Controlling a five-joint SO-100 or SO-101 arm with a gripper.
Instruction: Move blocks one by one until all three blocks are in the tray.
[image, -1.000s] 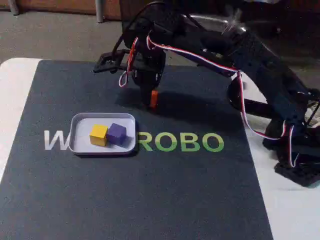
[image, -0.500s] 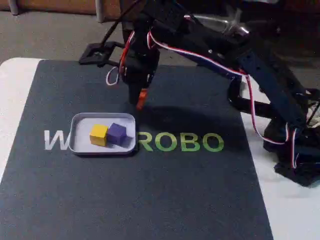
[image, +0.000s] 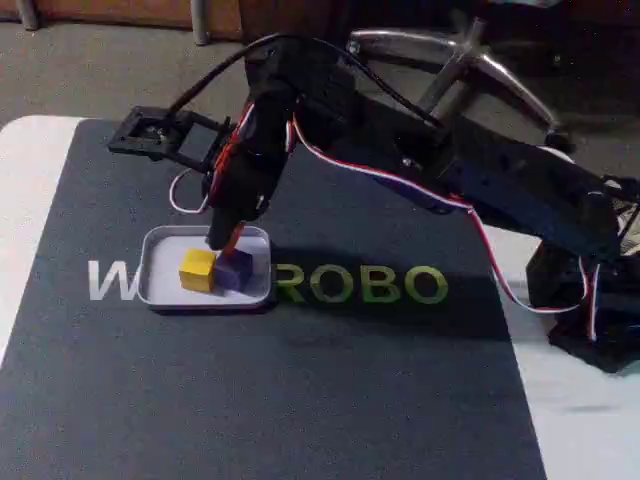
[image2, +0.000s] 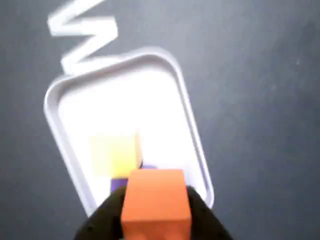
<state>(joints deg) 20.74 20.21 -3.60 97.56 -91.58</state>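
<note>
The pale tray (image: 160, 285) lies on the dark mat with the yellow block (image: 197, 270) and the purple block (image: 238, 272) side by side in it. My gripper (image: 226, 243) hangs just above the tray's back part, shut on the orange block (image: 234, 238). In the wrist view the orange block (image2: 156, 200) sits between the two dark fingers (image2: 107, 212) at the bottom, held over the tray (image2: 67, 95). Beneath it lie the yellow block (image2: 114, 154) and a sliver of the purple block (image2: 117, 184).
The dark mat (image: 300, 400) carries white lettering left of the tray and green lettering (image: 360, 285) right of it. The arm's base (image: 590, 320) stands at the mat's right edge. A chair base (image: 480, 70) is on the floor behind.
My gripper has carried the orange block from behind the tray leftward and forward, and it is over the tray's back part. The yellow and purple blocks have stayed put.
</note>
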